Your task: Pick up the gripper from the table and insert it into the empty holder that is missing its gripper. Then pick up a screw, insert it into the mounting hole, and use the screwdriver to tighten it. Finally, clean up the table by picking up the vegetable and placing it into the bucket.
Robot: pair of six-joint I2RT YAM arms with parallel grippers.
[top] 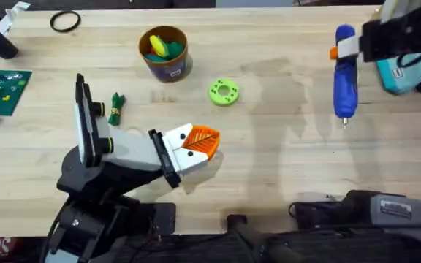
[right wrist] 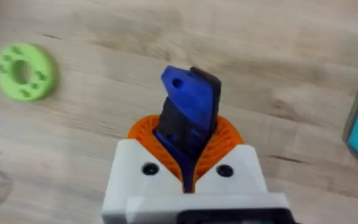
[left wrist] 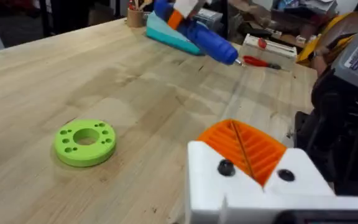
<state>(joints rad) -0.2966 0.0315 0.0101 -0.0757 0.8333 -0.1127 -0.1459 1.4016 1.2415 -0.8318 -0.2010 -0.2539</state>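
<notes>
My right gripper (right wrist: 188,134) is shut on the blue screwdriver (top: 344,88), held by its blue-and-black handle at the far right with the metal bit pointing toward the near edge. The left wrist view also shows the screwdriver (left wrist: 201,37), raised off the wood. The white holder (top: 177,152) at my left arm's end carries orange ribbed fingers, and my left gripper (top: 205,141) is shut with nothing between them, raised over the table's middle. The vegetable (top: 115,108) lies left of it. The bucket (top: 165,51) stands at the back. No loose gripper or screw is in view.
A lime-green ring (top: 224,91) with holes lies between the bucket and the screwdriver. A green circuit board (top: 0,89) and a black loop (top: 64,22) sit at the far left. A teal block (top: 404,73) is at the right edge, with red-handled tools (left wrist: 263,61) nearby.
</notes>
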